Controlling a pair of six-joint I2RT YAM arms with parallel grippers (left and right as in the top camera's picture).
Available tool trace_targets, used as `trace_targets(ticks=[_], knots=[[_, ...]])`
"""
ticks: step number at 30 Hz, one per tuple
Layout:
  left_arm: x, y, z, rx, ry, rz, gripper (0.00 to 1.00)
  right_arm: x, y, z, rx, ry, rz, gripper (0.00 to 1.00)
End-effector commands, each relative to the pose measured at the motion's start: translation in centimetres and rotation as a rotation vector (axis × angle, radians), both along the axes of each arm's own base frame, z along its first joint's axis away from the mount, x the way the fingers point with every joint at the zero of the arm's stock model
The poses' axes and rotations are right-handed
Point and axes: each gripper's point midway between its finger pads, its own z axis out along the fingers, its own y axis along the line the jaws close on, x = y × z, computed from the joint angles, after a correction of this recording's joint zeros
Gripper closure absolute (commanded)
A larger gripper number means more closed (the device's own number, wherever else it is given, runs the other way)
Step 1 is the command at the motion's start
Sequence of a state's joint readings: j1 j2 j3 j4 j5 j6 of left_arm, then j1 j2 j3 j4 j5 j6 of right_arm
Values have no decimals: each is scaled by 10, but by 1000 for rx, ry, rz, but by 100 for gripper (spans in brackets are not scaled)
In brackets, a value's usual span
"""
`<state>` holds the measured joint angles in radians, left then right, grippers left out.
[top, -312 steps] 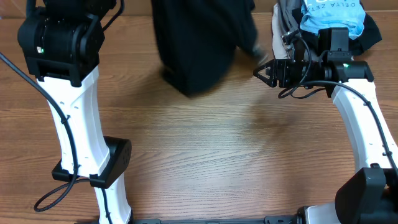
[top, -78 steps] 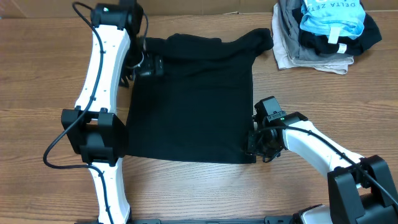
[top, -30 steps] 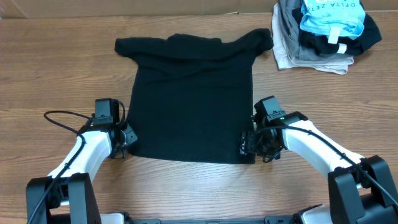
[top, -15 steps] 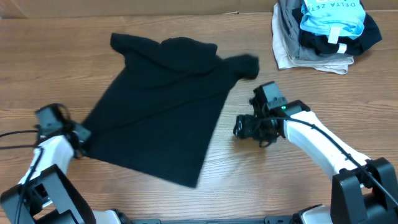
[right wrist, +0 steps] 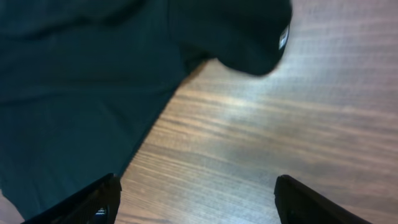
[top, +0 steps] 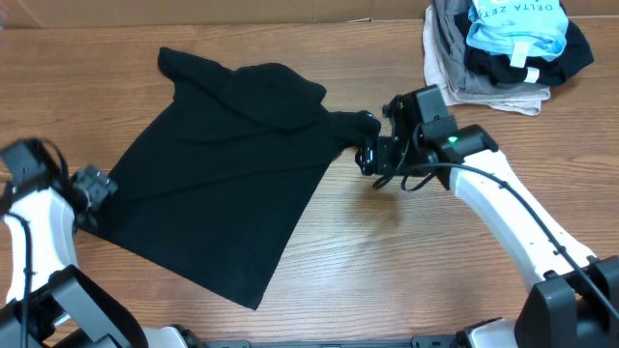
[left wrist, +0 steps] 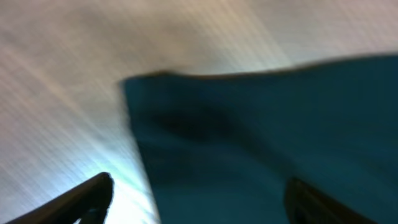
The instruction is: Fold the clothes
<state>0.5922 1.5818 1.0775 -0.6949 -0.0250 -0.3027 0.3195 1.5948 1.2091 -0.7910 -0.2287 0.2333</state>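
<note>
The clothes, one black T-shirt [top: 232, 174], lie spread at a slant across the wooden table, collar end at the back and hem at the front left. My left gripper [top: 97, 184] is at the shirt's left hem corner. In the blurred left wrist view it [left wrist: 199, 180] stands open over that corner of the shirt [left wrist: 261, 137], holding nothing. My right gripper [top: 368, 157] hovers just beside the bunched right sleeve [top: 360, 124]. In the right wrist view it [right wrist: 198, 180] is open over bare wood, with the sleeve [right wrist: 236, 31] ahead of it.
A pile of other garments [top: 493, 82] sits at the back right corner, with a light-blue one [top: 517, 24] on top. Bare wooden table [top: 406, 261] stretches in front of and to the right of the shirt.
The shirt was dragged left and turned to a slant. My left gripper has opened and let go of the hem corner. The right gripper moved back toward the right sleeve.
</note>
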Motion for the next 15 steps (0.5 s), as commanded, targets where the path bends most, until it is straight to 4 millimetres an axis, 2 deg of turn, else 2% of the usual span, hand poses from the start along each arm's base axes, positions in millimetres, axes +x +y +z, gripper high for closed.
trace_targets(ticks=[1,3,4,8,9,12,15], knots=[[45,-52,29,-99,-107,-203,14,21,-15,23,-17,-92,0,17],[53,-85,29,-131,-93,-287,14,29,-22,26,-16,-118,-14,17],[56,-115,26,-142,-61,-362,13,36,-28,29,-17,-144,-22,16],[59,-179,23,-151,-16,-539,16,51,-35,32,-15,-195,-31,16],[50,-222,20,-138,40,-664,21,59,-34,27,-21,-212,-21,17],[33,-256,14,-140,107,-741,25,64,-33,21,-22,-211,-19,16],[11,-279,2,-151,177,-769,25,67,-33,20,-21,-218,-20,16]])
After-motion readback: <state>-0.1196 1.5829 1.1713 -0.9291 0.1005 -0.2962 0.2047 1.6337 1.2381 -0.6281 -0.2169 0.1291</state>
